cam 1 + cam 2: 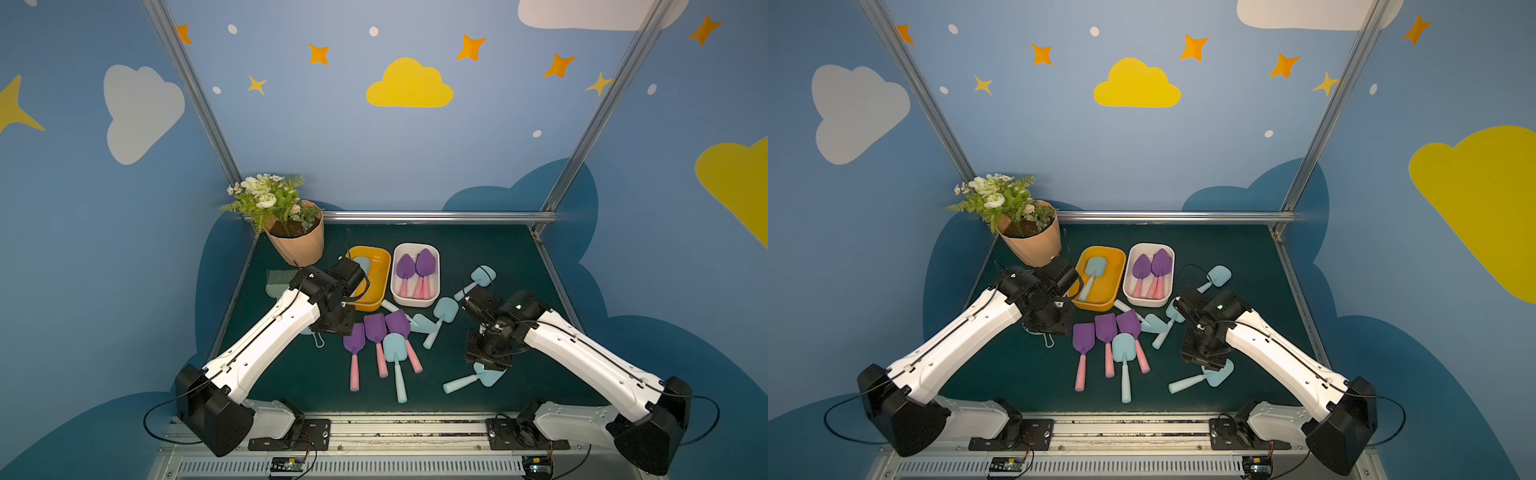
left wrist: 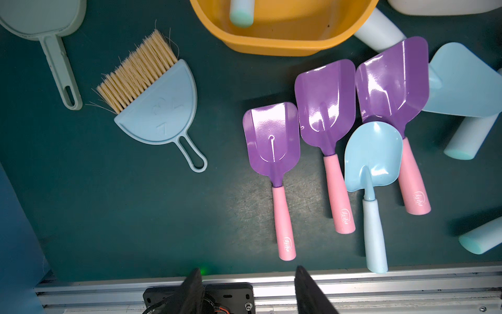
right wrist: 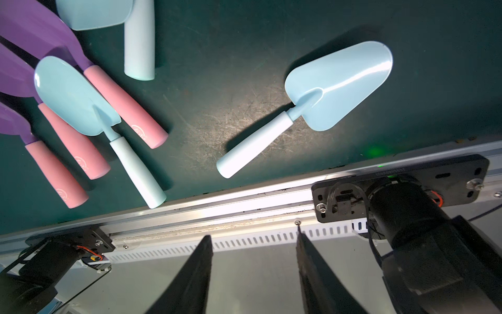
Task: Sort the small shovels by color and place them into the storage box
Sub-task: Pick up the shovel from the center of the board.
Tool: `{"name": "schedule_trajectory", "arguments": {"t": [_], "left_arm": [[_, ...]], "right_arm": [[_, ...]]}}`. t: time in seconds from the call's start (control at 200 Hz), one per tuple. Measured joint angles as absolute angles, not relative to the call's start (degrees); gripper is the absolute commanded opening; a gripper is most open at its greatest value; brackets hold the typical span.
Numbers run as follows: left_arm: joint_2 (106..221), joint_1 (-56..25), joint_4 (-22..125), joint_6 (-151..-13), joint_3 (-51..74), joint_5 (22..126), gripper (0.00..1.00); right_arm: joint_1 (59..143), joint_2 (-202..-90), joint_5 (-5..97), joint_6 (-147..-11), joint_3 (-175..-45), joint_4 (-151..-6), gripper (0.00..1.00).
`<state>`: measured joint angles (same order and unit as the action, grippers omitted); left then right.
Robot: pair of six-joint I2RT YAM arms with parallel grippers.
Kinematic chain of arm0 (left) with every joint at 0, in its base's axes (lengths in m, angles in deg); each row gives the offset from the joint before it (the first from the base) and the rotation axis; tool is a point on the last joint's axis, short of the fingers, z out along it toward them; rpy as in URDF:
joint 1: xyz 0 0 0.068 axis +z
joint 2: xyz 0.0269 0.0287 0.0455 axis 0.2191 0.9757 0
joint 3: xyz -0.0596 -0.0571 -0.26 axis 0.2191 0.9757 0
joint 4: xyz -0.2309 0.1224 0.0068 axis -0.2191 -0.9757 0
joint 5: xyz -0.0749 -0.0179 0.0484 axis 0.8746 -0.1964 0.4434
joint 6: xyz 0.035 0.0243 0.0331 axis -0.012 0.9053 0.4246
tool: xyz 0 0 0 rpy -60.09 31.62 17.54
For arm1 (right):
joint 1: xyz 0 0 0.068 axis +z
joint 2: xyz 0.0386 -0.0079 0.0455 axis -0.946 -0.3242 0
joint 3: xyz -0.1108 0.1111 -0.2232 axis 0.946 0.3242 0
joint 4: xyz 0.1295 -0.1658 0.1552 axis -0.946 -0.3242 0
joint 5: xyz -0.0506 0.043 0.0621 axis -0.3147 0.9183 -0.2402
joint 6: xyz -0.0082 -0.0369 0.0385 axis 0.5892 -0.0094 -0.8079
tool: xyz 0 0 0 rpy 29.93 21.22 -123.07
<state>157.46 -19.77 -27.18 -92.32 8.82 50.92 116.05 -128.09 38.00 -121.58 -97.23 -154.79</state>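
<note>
The yellow-orange storage box [image 1: 376, 305] holds one pale blue shovel [image 1: 1094, 270]. Beside it, the white storage box [image 1: 415, 301] holds three purple shovels [image 1: 415, 266] with pink handles. Three more purple shovels [image 2: 326, 108] lie side by side on the green mat, and a blue one [image 2: 372, 157] overlaps them. Several other blue shovels lie to the right [image 1: 482, 276], one of them at the front right [image 3: 334, 87]. My left gripper [image 2: 247, 270] hovers open and empty near the yellow box's front left corner. My right gripper [image 3: 253, 236] hangs open and empty over the front-right blue shovel.
A peach flowerpot [image 1: 297, 245] with a plant stands at the back left. A light blue hand brush [image 2: 160, 114] with tan bristles and a grey-green scoop [image 2: 40, 21] lie left of the shovels. An aluminium rail [image 3: 244, 201] borders the mat's front edge.
</note>
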Motion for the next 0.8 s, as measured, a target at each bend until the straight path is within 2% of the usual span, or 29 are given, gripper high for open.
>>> {"name": "schedule_trajectory", "arguments": {"t": [0.796], "left_arm": [[155.6,-19.9,-26.2,-94.5,13.2,51.0,0.51]], "right_arm": [[118.5,-131.6,45.0,-136.6,-83.6,-135.1,0.54]]}}
